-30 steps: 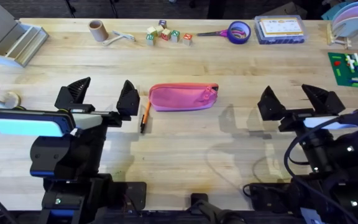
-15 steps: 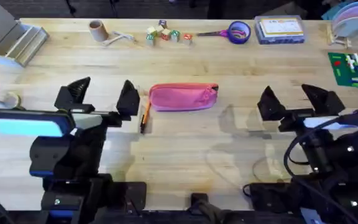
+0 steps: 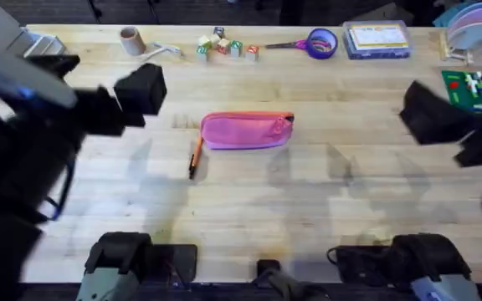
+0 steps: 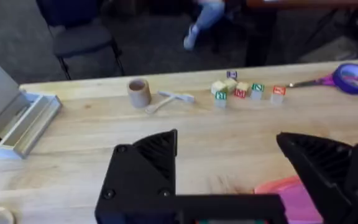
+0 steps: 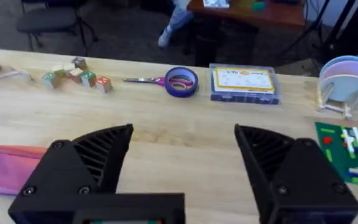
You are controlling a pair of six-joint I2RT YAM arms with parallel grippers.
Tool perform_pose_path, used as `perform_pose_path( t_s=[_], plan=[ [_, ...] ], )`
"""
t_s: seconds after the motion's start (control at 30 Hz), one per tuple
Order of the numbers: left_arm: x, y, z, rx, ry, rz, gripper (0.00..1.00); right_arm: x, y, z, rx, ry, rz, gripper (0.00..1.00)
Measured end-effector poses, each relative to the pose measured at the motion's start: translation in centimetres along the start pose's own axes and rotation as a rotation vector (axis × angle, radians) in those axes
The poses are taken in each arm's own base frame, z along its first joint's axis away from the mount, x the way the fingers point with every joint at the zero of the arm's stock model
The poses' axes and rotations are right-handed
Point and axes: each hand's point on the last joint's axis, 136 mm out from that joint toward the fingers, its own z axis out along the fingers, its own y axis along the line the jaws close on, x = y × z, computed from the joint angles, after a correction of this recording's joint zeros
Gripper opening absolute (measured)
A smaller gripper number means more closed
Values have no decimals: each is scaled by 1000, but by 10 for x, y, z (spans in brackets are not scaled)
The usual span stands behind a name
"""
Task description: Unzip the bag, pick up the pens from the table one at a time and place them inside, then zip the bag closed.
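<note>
**Bag and pen on the table**

The pink bag (image 3: 246,131) lay flat near the middle of the table (image 3: 308,192), its long side running left to right. A dark zipper end was at its upper right corner; whether it was zipped could not be told. One orange pen (image 3: 195,156) with a dark tip lay on the table just beside the bag's left end, slightly tilted.

purple scissors (image 3: 312,43), letter blocks (image 3: 223,46), clear box (image 3: 376,39)

One bag (image 3: 246,131), one pen (image 3: 196,156), six blocks (image 3: 223,46), one scissors (image 3: 312,42).
</note>
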Motion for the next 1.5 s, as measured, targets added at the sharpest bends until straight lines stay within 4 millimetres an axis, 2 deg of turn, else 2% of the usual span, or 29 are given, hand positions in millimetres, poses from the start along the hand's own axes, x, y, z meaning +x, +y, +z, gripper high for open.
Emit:
perform_pose_path(
  t_s=[0.13, 0.23, 0.27, 0.4, 0.67, 0.7, 0.87, 0.9, 0.97, 1.0, 1.37, 1.5],
  plan=[
    [-15, 1, 6, 4, 101, -1, 993, -31, -1, -4, -1, 34, 2, 997],
    [-28, 1, 9, 6, 145, -1, 993, -47, -1, -6, -2, 59, 4, 998],
    [-42, 1, 14, 8, 156, -1, 993, -54, -2, -3, -4, 85, 7, 997],
    [-48, -1, 21, 25, 168, 2, 993, -52, 0, 4, -14, 114, 11, 997],
    [-31, -7, 22, 71, 234, 88, 993, -50, 2, 6, -30, 125, 13, 997],
    [-22, -8, 20, 88, 271, 171, 993, -50, 2, 6, -30, 125, 13, 998],
    [-3, -23, 11, 223, 324, 391, 993, -50, 2, 6, -30, 125, 13, 997],
    [10, -38, 5, 356, 337, 542, 993, -50, 2, 6, -30, 125, 13, 997],
    [16, -47, 3, 433, 331, 629, 993, -50, 2, 6, -30, 126, 13, 997],
    [25, -58, 12, 562, 303, 822, 993, -47, 3, 5, -30, 136, 14, 997],
    [43, -62, 29, 662, 326, 945, 993, -45, 3, 5, -31, 145, 14, 998],
    [57, -68, 39, 744, 348, 980, 993, -42, 3, 5, -31, 155, 15, 998]
  ],
)
